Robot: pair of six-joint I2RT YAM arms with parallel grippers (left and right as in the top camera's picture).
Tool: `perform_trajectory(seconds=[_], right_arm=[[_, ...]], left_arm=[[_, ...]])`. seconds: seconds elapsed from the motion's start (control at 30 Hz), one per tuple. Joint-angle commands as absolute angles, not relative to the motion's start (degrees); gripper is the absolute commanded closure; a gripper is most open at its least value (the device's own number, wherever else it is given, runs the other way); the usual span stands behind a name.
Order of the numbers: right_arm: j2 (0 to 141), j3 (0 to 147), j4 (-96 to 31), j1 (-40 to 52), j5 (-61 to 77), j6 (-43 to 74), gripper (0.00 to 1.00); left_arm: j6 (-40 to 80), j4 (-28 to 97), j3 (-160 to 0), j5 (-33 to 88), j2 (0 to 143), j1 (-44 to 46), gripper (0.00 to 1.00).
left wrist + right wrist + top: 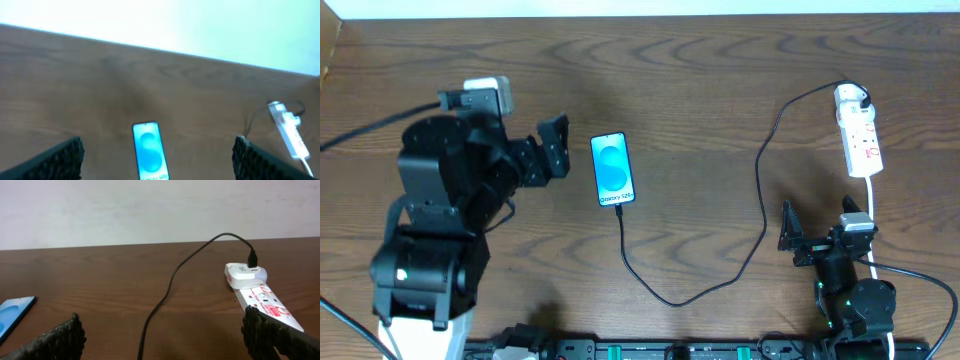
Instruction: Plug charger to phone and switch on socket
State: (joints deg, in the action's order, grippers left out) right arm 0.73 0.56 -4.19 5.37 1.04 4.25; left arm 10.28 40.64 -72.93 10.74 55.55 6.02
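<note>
A wood-grain counter carries everything. Along its 6 o'clock edge runs a black rail, and a thick black robot cable trails off at 9 o'clock.

The phone lies flat near the middle, blue screen up, long axis running 12 to 6. The charger meets the phone's 6 o'clock short edge; I cannot tell whether the tip is seated. From there it loops toward 6 o'clock, swings to 3 o'clock and climbs to its white plug on the 12 o'clock end of the socket. The socket's white lead drops toward 6 o'clock, passing just beside the right arm.

The left gripper hovers with its jaws spread wide and nothing between them. The phone sits near it at 3 o'clock, apart from the fingers.

The right gripper is also spread wide and empty. The socket lies near it at about 1 o'clock, untouched. The charger's loop lies across the counter between this gripper and the phone, at its 9 o'clock.
</note>
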Motion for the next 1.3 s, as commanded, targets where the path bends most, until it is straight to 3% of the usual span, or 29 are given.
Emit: perform_trajectory(seconds=[0.0, 0.67, 1.27], right_arm=[[0.3, 0.3, -4.3, 4.9, 0.6, 3.6, 0.01], [0.3, 0.3, -4.3, 4.9, 0.6, 3.6, 0.01], [0.3, 0.3, -4.3, 4.9, 0.6, 3.6, 0.01]], left_arm=[[9.5, 36.0, -65.8, 9.8, 51.2, 4.9, 0.06], [4.5, 0.1, -22.6, 9.7, 21.7, 0.5, 0.06], [-0.5, -5.7, -3.2, 9.3, 2.0, -2.2, 0.06]])
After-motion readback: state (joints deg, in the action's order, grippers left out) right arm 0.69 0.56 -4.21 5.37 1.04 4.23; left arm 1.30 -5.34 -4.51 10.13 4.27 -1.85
